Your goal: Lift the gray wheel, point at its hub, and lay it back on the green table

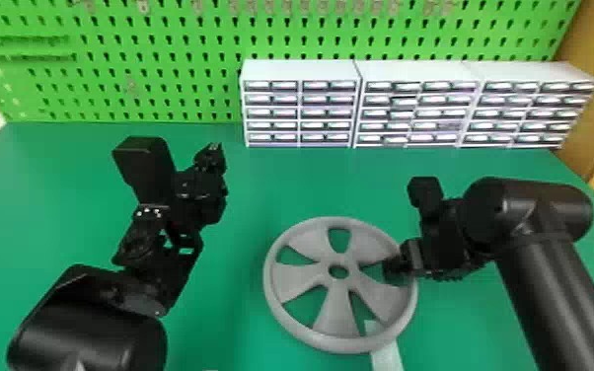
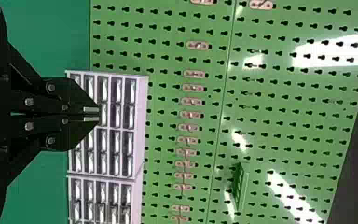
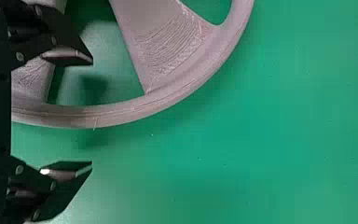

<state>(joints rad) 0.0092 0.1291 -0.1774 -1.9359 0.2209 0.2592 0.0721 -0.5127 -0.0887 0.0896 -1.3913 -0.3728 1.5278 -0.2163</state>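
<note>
My right gripper (image 1: 394,269): fingers spread, one over opening between spokes of gray wheel (image 1: 335,315), other outside rim. Wheel lies flat on green surface (image 1: 232,315), near edge over pale strip (image 1: 387,354). My left gripper (image 1: 216,148): fingers pressed together, well apart from wheel.
</note>
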